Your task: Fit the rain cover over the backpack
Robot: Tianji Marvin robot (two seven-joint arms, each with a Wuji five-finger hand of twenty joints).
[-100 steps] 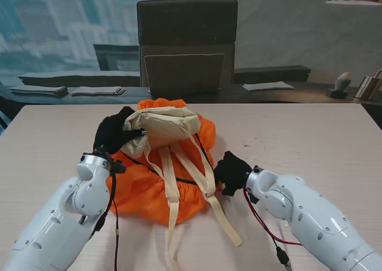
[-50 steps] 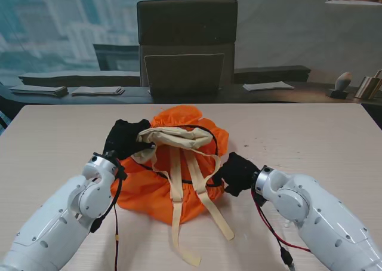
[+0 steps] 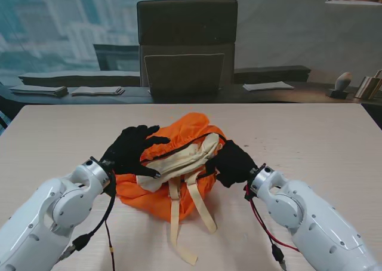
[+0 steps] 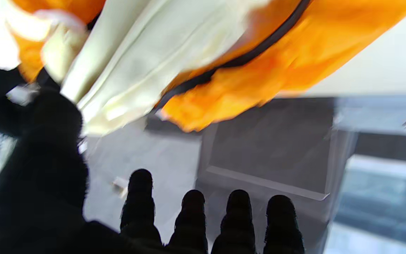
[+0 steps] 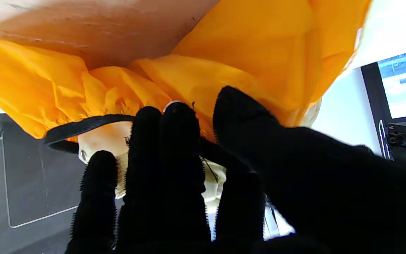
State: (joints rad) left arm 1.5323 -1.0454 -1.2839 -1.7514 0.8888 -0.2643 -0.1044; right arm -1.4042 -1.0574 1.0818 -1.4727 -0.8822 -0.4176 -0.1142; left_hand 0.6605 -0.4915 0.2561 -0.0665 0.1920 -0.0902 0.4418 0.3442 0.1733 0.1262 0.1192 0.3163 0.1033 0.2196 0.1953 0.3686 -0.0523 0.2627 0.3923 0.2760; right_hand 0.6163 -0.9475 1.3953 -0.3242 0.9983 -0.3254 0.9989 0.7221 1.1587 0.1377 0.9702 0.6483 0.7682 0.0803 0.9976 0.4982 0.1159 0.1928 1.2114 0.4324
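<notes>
A cream backpack lies mid-table, wrapped on its far side and both flanks by the orange rain cover. Its cream straps trail toward me. My left hand hovers at the pack's left side, fingers spread and holding nothing. In the left wrist view the straight fingers stand clear of the backpack and the cover's black elastic hem. My right hand is shut on the cover at the pack's right side. There the fingers and thumb pinch the orange cover near its hem.
A dark chair stands behind the far edge of the table. Red and black cables hang from my right wrist, and a black one from my left. Papers lie on the dark desk beyond.
My left hand let go of the backpack's top and opened. The pack has sunk flatter, with more orange cover over it. My right hand rose at the pack's right side.
</notes>
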